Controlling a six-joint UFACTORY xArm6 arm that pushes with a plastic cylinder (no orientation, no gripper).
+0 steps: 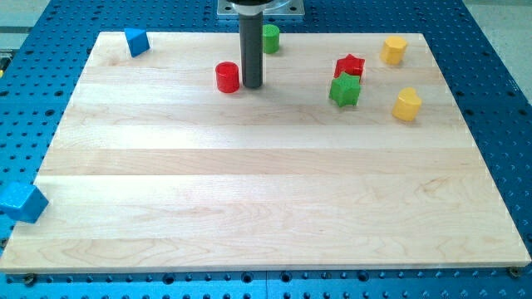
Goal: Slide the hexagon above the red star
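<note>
Sliding the yellow hexagon (394, 49) to a spot above the red star (350, 66) is the step in hand. My tip (253, 85) is a bare rod that holds nothing; it rests on the wooden board (266, 208) near the view's top.

Far to the tip's left, a blue block (22, 202) sits off the board's lower corner, and a second blue block (136, 41) lies at the upper left corner. The red cylinder (227, 76) stands just beside the tip on its left; a green cylinder (270, 38) stands just behind it. To the tip's right lie the red star and a green star (345, 90), touching. The hexagon is farther right, with a yellow block (406, 104) of unclear shape.

The tip probably needs to round the hexagon's right side, then push leftward, clear of the star.

Count: two blue, two red, two green, two yellow.
</note>
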